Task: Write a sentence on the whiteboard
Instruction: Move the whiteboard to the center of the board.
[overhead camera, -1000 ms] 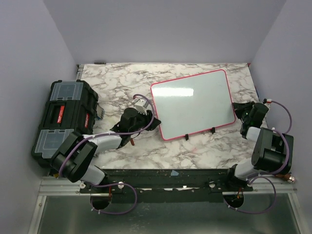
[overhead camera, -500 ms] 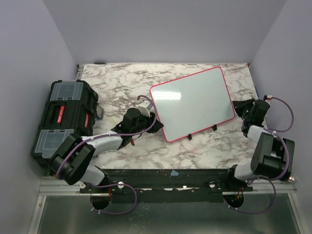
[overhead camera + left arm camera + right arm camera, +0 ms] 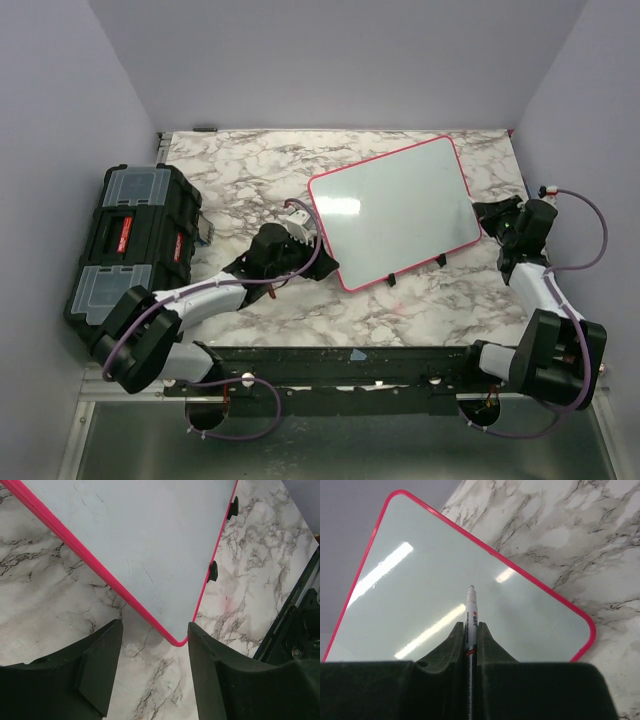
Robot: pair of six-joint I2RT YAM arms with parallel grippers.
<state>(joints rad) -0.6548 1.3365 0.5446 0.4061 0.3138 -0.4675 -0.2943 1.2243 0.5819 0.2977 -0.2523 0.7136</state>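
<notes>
The whiteboard (image 3: 395,215), glossy white with a pink-red rim, lies tilted on the marble table; it also shows in the left wrist view (image 3: 145,540) and the right wrist view (image 3: 435,595). No lettering shows on it; the sentence is not in view. My left gripper (image 3: 320,258) is open, its jaws standing either side of the board's near-left corner (image 3: 177,641) without touching it. My right gripper (image 3: 492,216) is at the board's right edge, shut on a white marker (image 3: 471,607) whose uncapped tip points over the board.
A black toolbox (image 3: 135,240) stands at the table's left edge. Two black clips (image 3: 388,279) (image 3: 440,261) sit on the board's near rim. Walls close in the back and both sides.
The whiteboard has turned counterclockwise, its right side moving away from the arms. My right gripper has moved back with the marker. My left gripper has shifted slightly along the board's left corner.
</notes>
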